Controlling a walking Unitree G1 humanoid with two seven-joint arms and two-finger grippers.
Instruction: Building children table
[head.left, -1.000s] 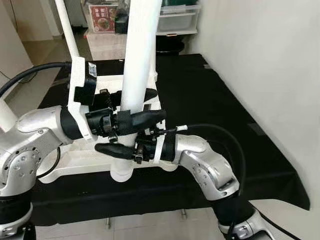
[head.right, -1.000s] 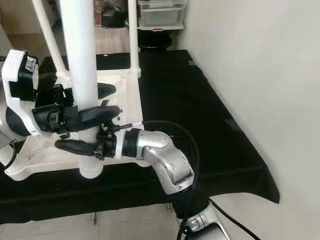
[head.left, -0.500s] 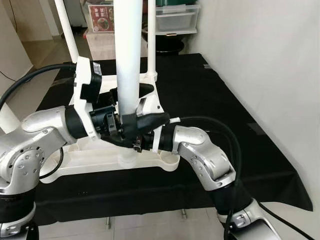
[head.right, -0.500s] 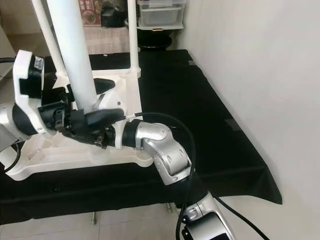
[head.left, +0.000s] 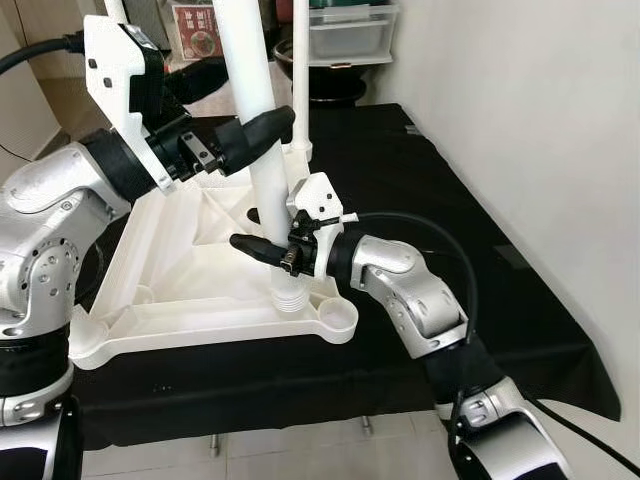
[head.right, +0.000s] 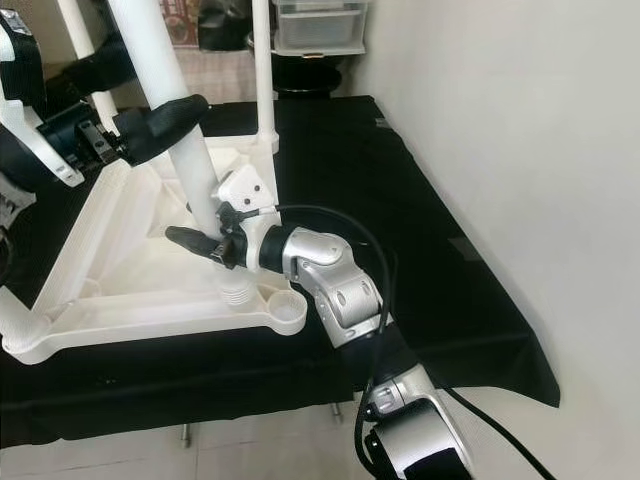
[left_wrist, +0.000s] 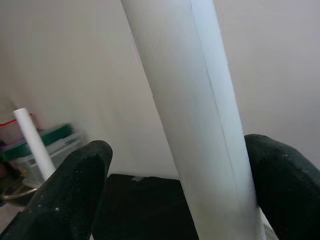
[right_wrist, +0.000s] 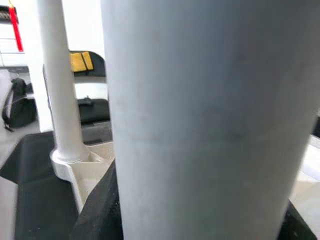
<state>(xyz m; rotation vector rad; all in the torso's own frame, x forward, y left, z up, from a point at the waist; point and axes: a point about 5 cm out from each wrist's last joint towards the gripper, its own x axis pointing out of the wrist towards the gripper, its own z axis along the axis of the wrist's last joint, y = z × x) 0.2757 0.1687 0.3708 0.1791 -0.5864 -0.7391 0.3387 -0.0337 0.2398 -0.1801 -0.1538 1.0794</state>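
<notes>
**White leg tilted over its corner socket, both grippers around it**

White plastic tabletop (head.left: 190, 250) lies upside down on a black cloth (head.left: 450, 220), left of centre in the head views. One table leg (head.left: 262, 150) leans across the middle of the frame, its threaded lower end at the socket (head.left: 290, 298) near the tabletop's front right corner; whether it is seated cannot be told.

Left gripper (head.left: 235, 120), upper left of frame, has its fingers (left_wrist: 75, 185) open either side of the leg, high on the shaft.

Right gripper (head.left: 262, 245), centre frame, is closed around the leg low down, just above the threads.

Another leg (head.left: 300, 80) stands upright at the far corner, top centre. Storage bins (head.left: 350, 35) sit beyond the cloth, top of frame.
</notes>
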